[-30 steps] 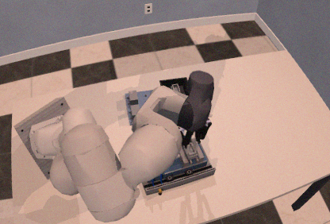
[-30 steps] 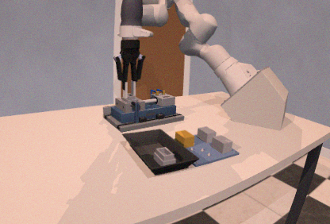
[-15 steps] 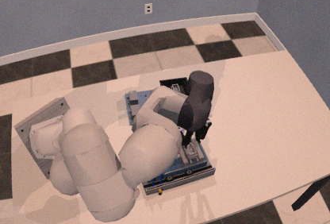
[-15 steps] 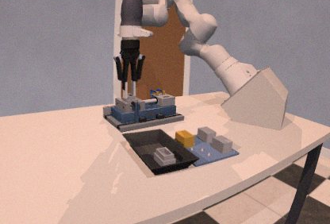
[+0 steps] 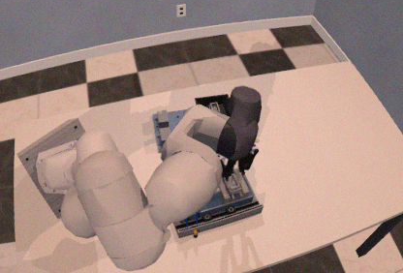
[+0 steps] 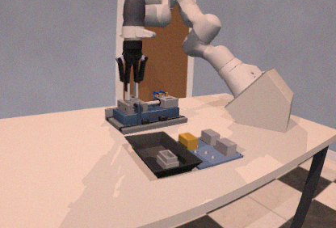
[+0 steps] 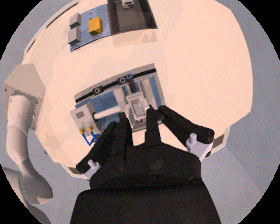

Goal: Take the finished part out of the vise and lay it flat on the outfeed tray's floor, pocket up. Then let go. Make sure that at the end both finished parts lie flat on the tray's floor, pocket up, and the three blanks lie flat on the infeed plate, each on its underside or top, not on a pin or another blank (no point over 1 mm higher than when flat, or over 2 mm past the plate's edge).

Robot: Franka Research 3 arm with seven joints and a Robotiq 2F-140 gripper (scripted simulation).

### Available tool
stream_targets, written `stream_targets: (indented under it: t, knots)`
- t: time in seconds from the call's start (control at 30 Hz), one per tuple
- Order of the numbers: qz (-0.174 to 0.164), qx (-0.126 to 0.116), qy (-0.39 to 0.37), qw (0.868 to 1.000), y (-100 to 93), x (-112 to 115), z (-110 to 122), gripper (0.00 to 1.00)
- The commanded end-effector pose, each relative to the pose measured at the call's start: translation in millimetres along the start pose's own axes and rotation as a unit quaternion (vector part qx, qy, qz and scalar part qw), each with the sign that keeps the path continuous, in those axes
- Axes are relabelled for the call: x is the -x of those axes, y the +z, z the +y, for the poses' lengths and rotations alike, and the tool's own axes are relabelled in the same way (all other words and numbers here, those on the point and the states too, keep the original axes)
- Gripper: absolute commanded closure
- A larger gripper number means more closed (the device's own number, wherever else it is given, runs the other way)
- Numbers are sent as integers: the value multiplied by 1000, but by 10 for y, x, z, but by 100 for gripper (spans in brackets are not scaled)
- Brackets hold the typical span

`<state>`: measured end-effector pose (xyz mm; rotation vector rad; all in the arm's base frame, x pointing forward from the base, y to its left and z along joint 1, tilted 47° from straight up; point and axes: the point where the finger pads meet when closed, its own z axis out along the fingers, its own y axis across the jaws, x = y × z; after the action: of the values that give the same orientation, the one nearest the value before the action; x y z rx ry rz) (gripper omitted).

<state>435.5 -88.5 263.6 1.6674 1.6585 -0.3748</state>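
The blue vise point(image 6: 161, 111) point(image 5: 227, 206) point(image 7: 106, 102) stands on the table behind the tray. The finished part point(image 6: 130, 103) point(image 7: 136, 106), a small grey block, sits between its jaws. My gripper point(image 6: 131, 96) point(image 5: 234, 174) point(image 7: 138, 106) points straight down over the vise and is shut on the finished part. The part still sits low in the vise. The black outfeed tray point(image 6: 151, 142) point(image 5: 210, 101) point(image 7: 134, 22) lies in front of the vise; in the top view the arm hides most of it. Another grey pocketed part point(image 6: 167, 158) lies on the tray floor.
A blue fixture plate point(image 6: 210, 158) point(image 5: 157, 129) beside the tray carries a yellow block point(image 6: 188, 140) point(image 7: 95, 24) and two grey blocks point(image 6: 210, 137) point(image 6: 225, 146). The arm's pedestal point(image 6: 262, 101) stands at the table's far side.
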Motion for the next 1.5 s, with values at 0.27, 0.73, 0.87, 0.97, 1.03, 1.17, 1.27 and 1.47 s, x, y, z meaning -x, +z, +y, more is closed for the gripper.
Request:
stream_targets:
  t: [0.27,0.73,0.87,0.97,1.03,1.17,1.27,1.47]
  knots:
    - [0,-1,2,1000,15,2,-5,100]
    - [0,-1,2,1000,15,2,-5,100]
    - [0,-1,2,1000,15,2,-5,100]
    - [0,-1,2,1000,15,2,-5,100]
    - [0,-1,2,1000,14,2,-5,100]
    - [0,-1,2,1000,6,2,-5,100]
    - [0,-1,2,1000,-12,2,-5,100]
    - [0,-1,2,1000,-54,2,-5,100]
